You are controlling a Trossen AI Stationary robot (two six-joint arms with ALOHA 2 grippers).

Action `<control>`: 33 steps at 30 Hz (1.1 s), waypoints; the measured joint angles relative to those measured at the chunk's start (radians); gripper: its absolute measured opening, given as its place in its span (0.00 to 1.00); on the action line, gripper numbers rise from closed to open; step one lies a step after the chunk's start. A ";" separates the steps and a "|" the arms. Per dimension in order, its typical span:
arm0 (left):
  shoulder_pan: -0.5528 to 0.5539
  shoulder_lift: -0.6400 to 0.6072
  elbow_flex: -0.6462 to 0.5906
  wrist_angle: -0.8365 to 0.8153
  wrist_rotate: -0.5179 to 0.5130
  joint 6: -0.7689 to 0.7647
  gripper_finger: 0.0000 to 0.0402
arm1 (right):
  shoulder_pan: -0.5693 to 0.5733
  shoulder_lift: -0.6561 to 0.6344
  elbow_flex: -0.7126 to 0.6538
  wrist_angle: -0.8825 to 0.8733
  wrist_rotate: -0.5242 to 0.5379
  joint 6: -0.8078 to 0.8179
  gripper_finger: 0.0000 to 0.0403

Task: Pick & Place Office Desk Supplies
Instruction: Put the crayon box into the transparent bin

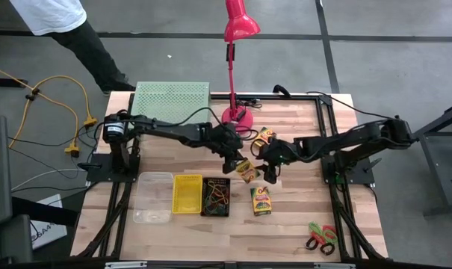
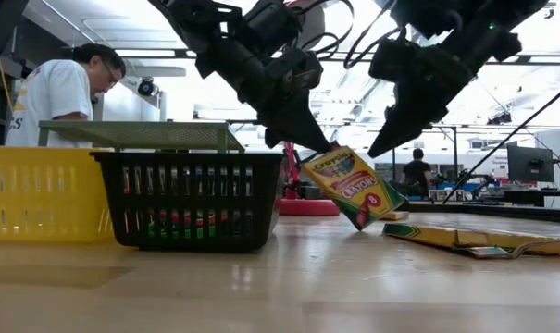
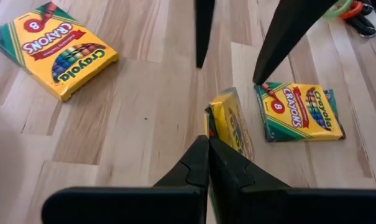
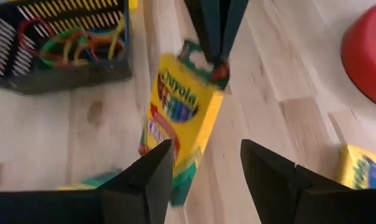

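The left gripper (image 2: 324, 146) had its fingers pressed together on the top flap of a crayon box (image 2: 346, 187), which hung tilted with its lower corner at or just above the table (image 1: 293, 232) — contact could not be told. In the right wrist view the same box (image 4: 178, 121) dangled from those closed fingers. The right gripper (image 4: 206, 163) stood partly open and empty, its two fingers either side of the box's lower end without touching it.

Outward from there, a second crayon box (image 1: 261, 200) lay flat on the near side, and a third (image 1: 265, 135) lay farther back beside the base of the red lamp (image 1: 236, 114). To the left sat the black mesh bin (image 1: 216, 196) holding coloured loops (image 4: 69, 37), then the yellow bin (image 1: 187, 193) and the clear bin (image 1: 152, 197). The scissors (image 1: 322, 237) lay well apart at the near right.

The step looked like a hand-over or a carry to a bin. To do it well, the open fingers should square up across the box's flat faces and close fully before the pinch on the flap lets go — that thin flap is a weak hold.
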 joint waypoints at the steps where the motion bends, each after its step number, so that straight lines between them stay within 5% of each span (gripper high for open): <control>1: -0.003 0.000 0.000 0.000 0.000 0.001 0.00 | -0.008 0.009 0.000 0.014 -0.021 0.000 0.44; 13: -0.006 0.000 0.000 0.003 0.000 0.018 0.00 | -0.071 0.055 0.001 0.084 -0.190 0.010 0.43; 33: -0.024 -0.009 0.000 0.038 -0.023 0.044 0.00 | -0.089 0.092 0.000 0.160 -0.276 0.003 0.34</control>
